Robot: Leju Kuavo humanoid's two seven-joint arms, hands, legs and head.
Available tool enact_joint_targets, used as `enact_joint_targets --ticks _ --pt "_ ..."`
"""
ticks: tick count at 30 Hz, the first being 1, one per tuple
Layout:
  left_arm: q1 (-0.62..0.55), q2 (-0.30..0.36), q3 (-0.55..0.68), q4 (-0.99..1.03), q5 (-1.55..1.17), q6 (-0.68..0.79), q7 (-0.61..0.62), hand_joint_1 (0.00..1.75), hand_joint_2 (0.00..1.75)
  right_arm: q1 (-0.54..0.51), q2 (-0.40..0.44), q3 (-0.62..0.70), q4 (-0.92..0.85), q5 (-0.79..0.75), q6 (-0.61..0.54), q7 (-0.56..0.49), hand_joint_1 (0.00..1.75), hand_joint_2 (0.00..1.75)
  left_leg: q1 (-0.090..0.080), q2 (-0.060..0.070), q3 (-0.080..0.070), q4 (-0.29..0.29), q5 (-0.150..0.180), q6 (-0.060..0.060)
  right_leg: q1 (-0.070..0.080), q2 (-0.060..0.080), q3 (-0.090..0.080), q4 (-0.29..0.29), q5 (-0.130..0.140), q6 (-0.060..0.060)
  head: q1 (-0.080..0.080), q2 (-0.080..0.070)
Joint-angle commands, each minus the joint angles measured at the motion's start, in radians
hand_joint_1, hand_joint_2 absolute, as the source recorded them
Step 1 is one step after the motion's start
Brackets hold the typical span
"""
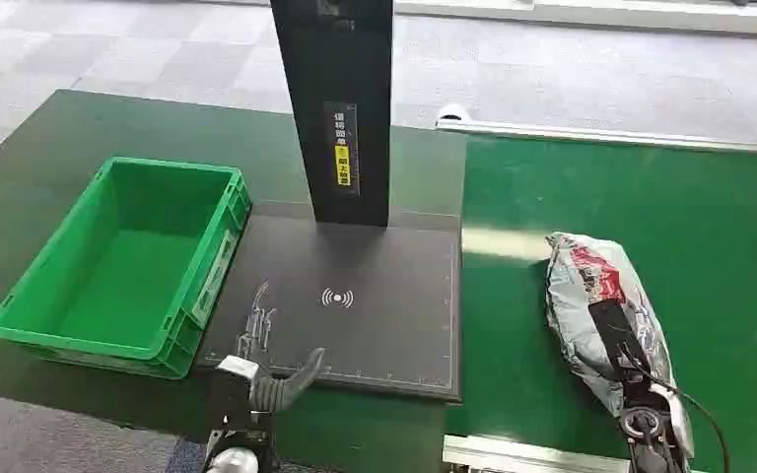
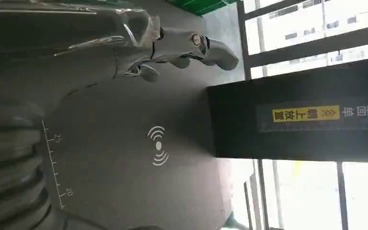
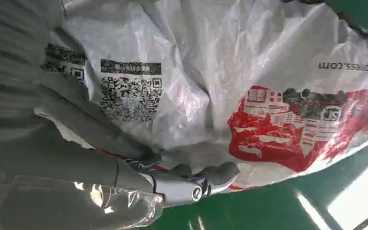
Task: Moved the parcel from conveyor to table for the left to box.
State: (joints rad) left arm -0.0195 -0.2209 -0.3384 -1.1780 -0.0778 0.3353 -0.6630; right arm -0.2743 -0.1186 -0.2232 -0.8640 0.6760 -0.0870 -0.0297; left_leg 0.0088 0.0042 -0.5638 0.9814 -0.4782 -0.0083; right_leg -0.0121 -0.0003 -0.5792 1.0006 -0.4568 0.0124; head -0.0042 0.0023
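A crumpled white plastic parcel (image 1: 591, 286) with red print lies on the green conveyor belt (image 1: 651, 197) at the right. My right hand (image 1: 623, 345) is on its near half. In the right wrist view the thumb lies across the parcel (image 3: 249, 72) by its QR label, and the fingers (image 3: 191, 184) stretch out open along its lower edge. My left hand (image 1: 261, 365) hovers at the near left corner of the black scanner pad (image 1: 375, 325), fingers spread and holding nothing. The empty green box (image 1: 222, 246) stands left of the pad.
A black post (image 1: 340, 108) with a yellow label rises from the far edge of the pad, between box and conveyor. A metal rail (image 1: 631, 138) borders the belt's far side. Grey carpet floor (image 1: 108, 49) lies beyond the dark green table.
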Motion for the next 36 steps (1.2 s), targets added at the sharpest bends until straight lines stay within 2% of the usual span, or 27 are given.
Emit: enact_joint_targets --ticks 1,3,4,5,8,11,12,13,16,18,19,22,23,24,25,26,31,33,36 --pt "-0.047 0.012 -0.032 0.066 -0.008 -0.009 0.037 0.00 1.75 -0.191 -0.035 0.052 0.389 0.102 0.004 0.127 0.00 1.75 0.000 0.003 0.002 -0.001 0.000 0.000 0.000 0.003 0.001 -0.001 0.001 0.000 0.000 0.000" --pt "-0.063 0.007 -0.037 0.091 -0.010 -0.016 0.044 0.00 1.75 -0.181 -0.036 0.050 0.420 0.148 -0.014 0.200 0.00 1.75 0.000 0.001 0.003 -0.001 0.000 0.000 0.000 0.001 0.002 -0.002 0.001 -0.001 0.000 0.000" --pt "-0.069 0.004 -0.038 0.097 -0.011 -0.016 0.046 0.00 1.75 -0.176 -0.035 0.045 0.423 0.162 -0.020 0.217 1.62 1.75 0.001 0.000 0.003 -0.001 0.000 0.000 0.001 0.000 0.003 -0.002 0.001 -0.001 0.000 0.000" --pt "-0.072 0.003 -0.039 0.100 -0.014 -0.016 0.049 0.00 1.75 -0.167 -0.032 0.039 0.416 0.179 -0.025 0.229 1.75 1.75 0.000 -0.001 0.003 -0.001 0.000 0.000 0.000 -0.001 0.003 -0.002 0.000 0.000 0.000 0.000" --pt "-0.070 -0.005 -0.019 0.083 0.014 -0.047 0.073 0.00 1.75 -0.137 -0.004 0.003 0.333 0.192 -0.038 0.211 1.75 1.75 0.001 -0.002 0.003 -0.001 0.000 0.000 0.001 -0.002 0.004 -0.002 0.000 -0.001 0.000 0.000" --pt "-0.071 0.005 -0.015 0.022 -0.011 -0.054 0.073 0.00 1.75 -0.110 0.043 -0.013 0.216 0.183 0.013 0.196 1.75 1.75 0.001 -0.003 0.005 -0.002 0.001 0.000 0.001 -0.003 0.005 -0.003 0.000 -0.001 0.000 0.000" --pt "-0.065 0.004 0.006 -0.003 0.021 -0.081 0.096 0.00 1.75 -0.102 0.076 -0.040 0.182 0.029 0.190 0.012 1.75 1.75 0.001 -0.002 0.004 -0.001 0.000 0.000 0.001 -0.002 0.005 -0.002 0.000 -0.001 0.000 0.000" --pt "-0.062 0.007 0.010 -0.015 0.024 -0.088 0.096 0.00 1.75 -0.097 0.092 -0.044 0.171 -0.047 0.277 -0.051 1.75 1.75 0.001 -0.001 0.003 0.000 0.000 0.000 0.001 -0.001 0.004 -0.001 0.000 -0.001 0.000 0.000" --pt "-0.045 0.005 0.007 -0.051 0.034 -0.108 0.095 0.00 1.75 -0.082 0.133 0.026 0.104 -0.144 0.296 -0.125 1.75 1.75 0.001 0.000 0.005 -0.002 0.001 0.000 0.001 0.000 0.005 -0.003 0.001 -0.002 0.001 0.000" --pt "-0.028 0.006 -0.004 -0.093 0.035 -0.110 0.090 0.00 1.75 -0.060 0.159 0.080 -0.017 -0.199 0.230 -0.154 1.75 1.75 0.001 0.010 0.007 -0.002 -0.002 -0.002 0.002 0.009 0.004 -0.001 0.002 -0.003 0.000 0.000" --pt "-0.014 0.005 -0.001 -0.121 0.035 -0.101 0.083 0.00 1.75 -0.038 0.169 0.118 -0.104 -0.181 0.134 -0.166 1.75 1.75 0.001 0.011 0.006 -0.001 -0.002 -0.002 0.001 0.010 0.003 0.000 0.001 -0.003 0.000 0.000" --pt "0.026 0.014 0.004 -0.206 0.029 -0.091 0.079 0.00 1.75 0.066 0.185 0.194 -0.407 -0.208 0.033 -0.166 1.75 1.75 0.001 0.005 0.004 0.000 -0.001 -0.002 0.001 0.007 0.000 0.002 0.001 -0.002 0.000 0.000" --pt "0.033 0.017 0.007 -0.224 0.027 -0.088 0.074 0.00 1.75 0.094 0.185 0.210 -0.473 -0.206 -0.001 -0.193 1.75 1.75 0.001 0.004 0.003 0.000 -0.001 -0.002 0.001 0.005 0.000 0.002 0.000 -0.003 0.000 0.000" --pt "0.040 0.022 0.010 -0.254 0.011 -0.076 0.049 0.00 1.75 0.146 0.196 0.212 -0.588 -0.229 -0.071 -0.266 1.75 1.75 0.001 0.002 0.003 0.000 -0.001 -0.001 0.002 0.002 0.000 0.002 0.000 -0.002 0.000 0.000" --pt "0.045 0.028 0.012 -0.279 -0.002 -0.065 0.038 0.00 1.75 0.180 0.197 0.219 -0.660 -0.233 -0.092 -0.278 1.75 1.75 0.002 0.002 0.003 0.000 -0.001 -0.001 0.002 0.002 0.001 0.002 -0.001 -0.002 0.000 0.000" --pt "0.046 0.030 0.017 -0.292 0.003 -0.066 0.044 0.00 1.75 0.203 0.194 0.225 -0.702 -0.236 -0.095 -0.272 1.75 1.75 0.002 0.002 0.004 0.000 -0.002 -0.001 0.002 0.003 0.002 0.001 -0.001 -0.002 0.000 0.000" --pt "0.045 0.029 0.018 -0.291 0.003 -0.066 0.044 0.00 1.75 0.203 0.190 0.224 -0.690 -0.235 -0.095 -0.273 1.75 1.75 0.001 0.001 0.003 -0.001 -0.001 -0.001 0.002 0.001 0.002 0.001 -0.002 -0.001 0.000 0.000" --pt "0.046 0.036 0.027 -0.309 -0.007 -0.042 0.000 0.00 1.75 0.238 0.214 0.224 -0.742 -0.289 -0.134 -0.364 1.75 1.75 0.001 0.002 0.003 -0.001 -0.001 -0.001 0.002 0.002 0.001 0.000 -0.001 -0.001 0.000 0.000" --pt "0.052 0.049 0.051 -0.344 -0.008 -0.019 -0.018 0.00 1.75 0.303 0.230 0.289 -0.830 -0.305 -0.134 -0.388 1.75 1.75 0.001 -0.001 0.002 -0.001 0.000 -0.002 0.002 0.000 0.001 0.001 -0.001 -0.002 0.000 0.000"
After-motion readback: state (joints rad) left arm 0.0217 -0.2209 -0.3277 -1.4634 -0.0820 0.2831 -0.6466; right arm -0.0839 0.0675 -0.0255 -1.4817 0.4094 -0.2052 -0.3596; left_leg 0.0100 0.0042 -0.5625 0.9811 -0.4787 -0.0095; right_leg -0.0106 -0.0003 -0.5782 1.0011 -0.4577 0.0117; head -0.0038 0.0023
